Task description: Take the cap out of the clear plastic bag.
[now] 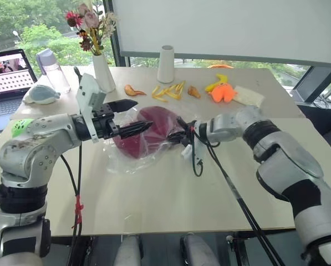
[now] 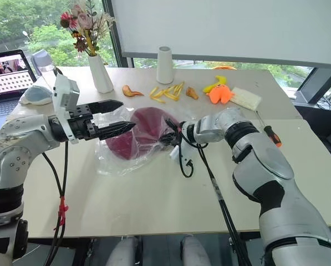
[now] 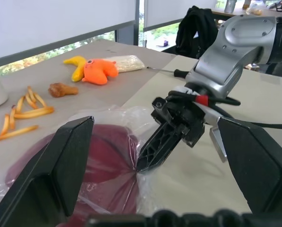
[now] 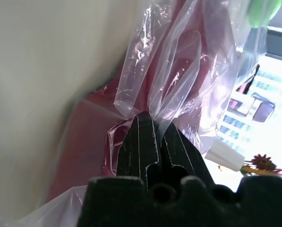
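A pale bench (image 1: 171, 205) stood before a window, and near its middle lay the clear plastic bag (image 1: 133, 159), wrinkled and glossy, spread flat on the surface. Inside it sat the cap (image 1: 146, 133), dark red, wholly wrapped by the plastic. The right gripper (image 1: 177, 136) reached in from the right side, its two black fingers clenched tight on a bunched fold of the bag at the edge nearest that arm; the wrist view showed the plastic gathered to a point between the fingertips, with the cap's red cloth just behind it. The left gripper (image 1: 133, 116) hovered above the bag's left side, its fingers spread wide and grasping nothing, pointing level toward the cap and the other gripper, with the lower finger just over the plastic. Farther back on the bench stood a white vase (image 1: 103, 73) holding dried flowers, a white cone-shaped cup (image 1: 166, 64), a scatter of toy french fries (image 1: 168, 92), a toy chicken piece (image 1: 193, 91) and an orange and yellow soft toy (image 1: 223, 91) beside a pale flat packet (image 1: 248, 96). At the far left an open laptop (image 1: 8, 83) sat beside a clear water bottle (image 1: 52, 70). A screwdriver (image 2: 270, 133) with a red and black handle lay near the right arm.
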